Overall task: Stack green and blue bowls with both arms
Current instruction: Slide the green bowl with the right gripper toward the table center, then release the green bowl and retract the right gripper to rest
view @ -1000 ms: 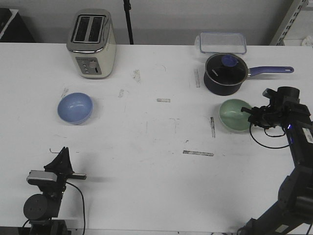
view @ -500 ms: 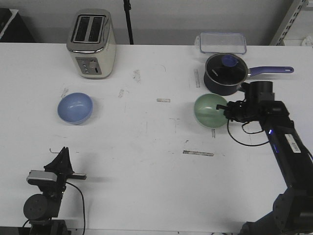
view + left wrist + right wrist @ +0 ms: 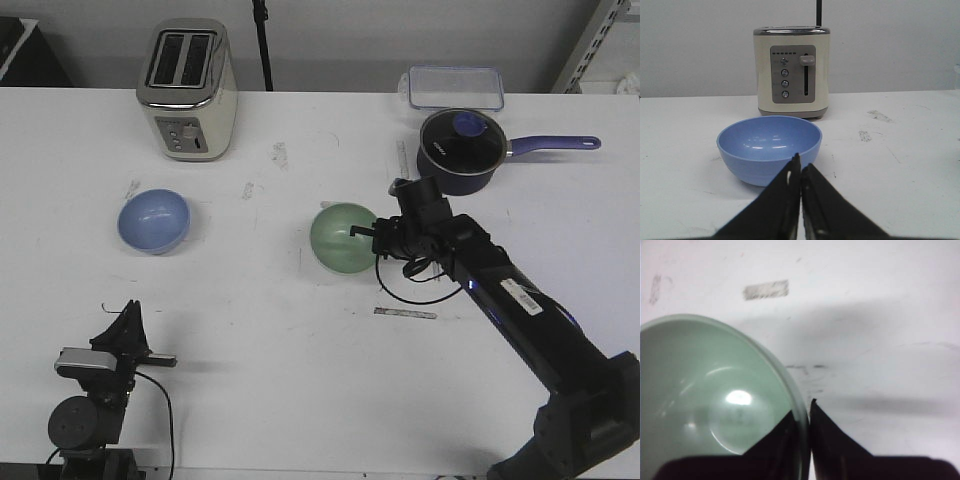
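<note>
Front view: right arm [image 3: 500,290] outstretched, fingers [image 3: 372,231] on green bowl [image 3: 340,238].

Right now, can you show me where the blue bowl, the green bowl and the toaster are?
blue bowl [image 3: 153,219], front view, inside of the bowl.
green bowl [image 3: 340,238], front view, inside of the bowl.
toaster [image 3: 187,100], front view, its front face.

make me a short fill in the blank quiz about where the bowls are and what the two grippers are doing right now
1. The right gripper is pinching the rim of the ____ bowl.
2. The blue bowl sits in front of the ____.
3. The left gripper has its fingers ____, holding nothing.
4. The saucepan has a ____ handle.

Missing words: green; toaster; closed; purple
</note>
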### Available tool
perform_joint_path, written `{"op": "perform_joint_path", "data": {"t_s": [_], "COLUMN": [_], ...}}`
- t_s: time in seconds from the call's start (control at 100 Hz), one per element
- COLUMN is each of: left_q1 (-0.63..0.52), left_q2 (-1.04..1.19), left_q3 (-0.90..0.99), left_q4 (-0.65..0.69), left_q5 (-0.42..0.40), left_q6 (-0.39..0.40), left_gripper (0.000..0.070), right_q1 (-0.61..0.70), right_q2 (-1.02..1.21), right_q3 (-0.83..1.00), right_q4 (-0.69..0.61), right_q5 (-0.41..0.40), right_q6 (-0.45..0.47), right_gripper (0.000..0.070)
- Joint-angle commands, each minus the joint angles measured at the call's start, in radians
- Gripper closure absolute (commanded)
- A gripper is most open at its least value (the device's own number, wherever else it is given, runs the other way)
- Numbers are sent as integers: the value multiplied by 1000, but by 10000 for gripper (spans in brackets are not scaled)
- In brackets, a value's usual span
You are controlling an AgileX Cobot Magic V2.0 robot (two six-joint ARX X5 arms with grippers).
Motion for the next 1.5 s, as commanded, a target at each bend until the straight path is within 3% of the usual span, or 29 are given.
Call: {"op": "perform_joint_path", "data": {"t_s": [0.0,0.62,0.68,0.78,0.86,1.18,1.3,1.49], "left_q1": [2,2,2,2,2,2,2,2], "left_q2": [-2,-2,-2,-2,-2,-2,-2,-2], "left_q3": [-22,-22,-22,-22,-22,-22,-22,-22], "left_q4": [16,16,16,16,16,16,16,16], "left_q5": [0,0,0,0,0,0,0,0], "left_q6": [8,8,8,8,8,8,8,8], "left_gripper": [699,699,699,699,699,699,699,699], "right_q1": [19,71,71,71,71,71,71,57], "right_q2": [43,161,161,158,151,56,5,-88], "right_q3": [14,14,14,15,15,16,16,14], "right_q4": [16,35,35,36,37,42,45,99], "right_q5": [2,11,11,11,9,56,55,60], "right_q6": [49,58,59,59,59,29,-27,-238], "right_gripper": [691,678,643,488,416,403,401,420]}}
